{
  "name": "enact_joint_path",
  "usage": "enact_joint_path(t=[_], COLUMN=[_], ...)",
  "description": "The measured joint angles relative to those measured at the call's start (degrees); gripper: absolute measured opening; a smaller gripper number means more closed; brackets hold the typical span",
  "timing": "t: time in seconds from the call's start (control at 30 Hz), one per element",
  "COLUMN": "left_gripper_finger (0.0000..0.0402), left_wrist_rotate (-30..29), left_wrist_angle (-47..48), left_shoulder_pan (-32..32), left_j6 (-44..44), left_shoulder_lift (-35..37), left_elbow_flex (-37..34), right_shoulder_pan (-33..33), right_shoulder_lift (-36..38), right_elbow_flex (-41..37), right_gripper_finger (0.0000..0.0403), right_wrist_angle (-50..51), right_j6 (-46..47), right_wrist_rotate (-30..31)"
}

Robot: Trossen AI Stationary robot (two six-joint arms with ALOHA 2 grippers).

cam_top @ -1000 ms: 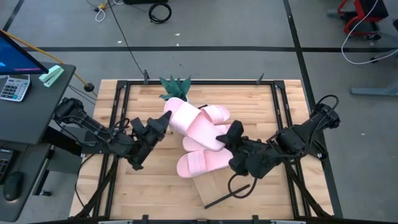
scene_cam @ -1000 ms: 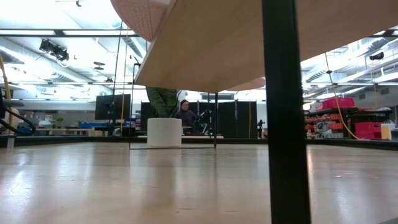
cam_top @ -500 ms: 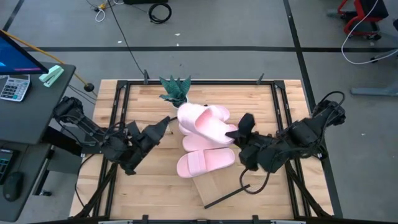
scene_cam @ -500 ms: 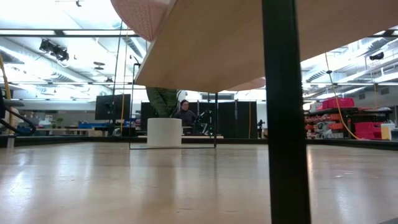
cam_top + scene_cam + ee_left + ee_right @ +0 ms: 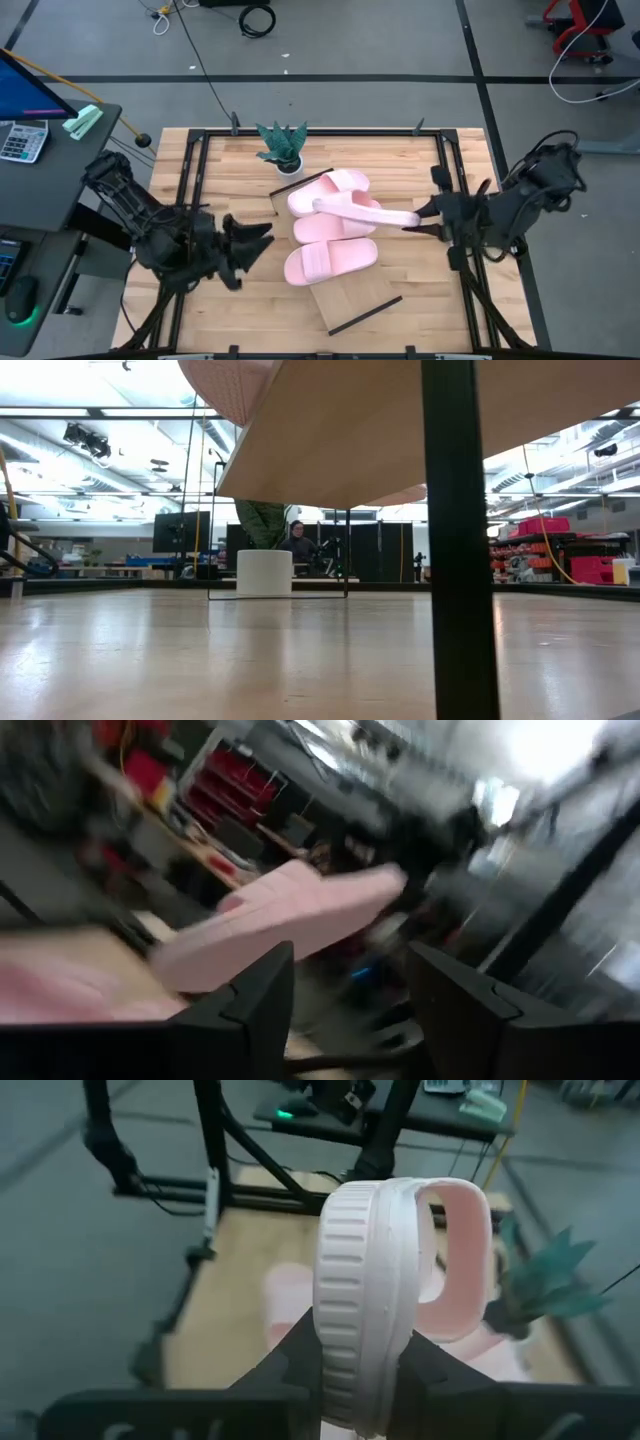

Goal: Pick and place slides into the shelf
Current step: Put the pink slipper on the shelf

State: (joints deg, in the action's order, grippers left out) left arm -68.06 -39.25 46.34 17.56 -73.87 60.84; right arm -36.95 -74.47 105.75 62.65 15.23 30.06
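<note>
a: what has the right gripper (image 5: 362, 1348) got?
b: its jaws are clamped on a pink sandal (image 5: 365, 212), held above the other sandals (image 5: 330, 243) piled on the shelf (image 5: 352, 297).
a: and the left gripper (image 5: 258, 240)?
b: beside the pile, jaws apart, holding nothing.

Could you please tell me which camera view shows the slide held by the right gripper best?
The right wrist view: the held slide fills it, sole edge and strap clear, clamped by the right gripper. The high view shows it edge-on; the left wrist view shows it blurred; the low view does not show it.
</note>
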Motion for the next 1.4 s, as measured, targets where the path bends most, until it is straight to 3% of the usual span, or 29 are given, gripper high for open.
enact_joint_path(t=[0.23,0.33,0.43,0.53,0.67,0.9,1.03,1.2,1.4], left_gripper_finger=[0.0165,0.0159,0.0158,0.0160,0.0162,0.0162,0.0162,0.0163,0.0170], left_wrist_rotate=[-3.8,-4.5,-5.5,-6.2,-4.9,10.5,18.0,18.8,18.9], left_wrist_angle=[3.8,4.0,4.1,3.8,4.0,4.1,3.8,7.0,19.6], left_shoulder_pan=[0.9,0.2,-0.8,-1.3,-1.1,-0.8,-1.7,-3.7,-4.8], left_j6=[-33.2,-40.8,-41.3,-32.5,-18.6,2.0,19.0,42.9,70.9], left_shoulder_lift=[-3.6,-5.8,-7.2,-7.2,-5.5,-2.2,-1.4,-1.7,-1.9], left_elbow_flex=[0.0,0.0,0.0,0.0,0.0,0.0,0.0,0.0,-0.1], right_shoulder_pan=[0.0,0.0,0.0,0.0,-2.8,-7.7,-8.5,-7.6,-7.6], right_shoulder_lift=[1.2,1.1,0.9,1.0,1.4,1.1,1.0,1.0,1.0], right_elbow_flex=[0.0,0.0,0.0,0.0,0.0,0.0,0.0,0.0,0.0], right_gripper_finger=[0.0064,0.0064,0.0064,0.0064,0.0064,0.0064,0.0064,0.0064,0.0064], right_wrist_angle=[-3.3,-7.3,-11.4,-14.0,-14.5,-14.4,-9.9,-6.1,-4.7], right_j6=[8.3,8.7,8.7,7.4,-4.4,-30.7,-41.4,-45.6,-52.2], right_wrist_rotate=[-2.3,-4.3,-7.3,-11.4,-15.2,-15.5,-15.2,-14.8,-13.0])
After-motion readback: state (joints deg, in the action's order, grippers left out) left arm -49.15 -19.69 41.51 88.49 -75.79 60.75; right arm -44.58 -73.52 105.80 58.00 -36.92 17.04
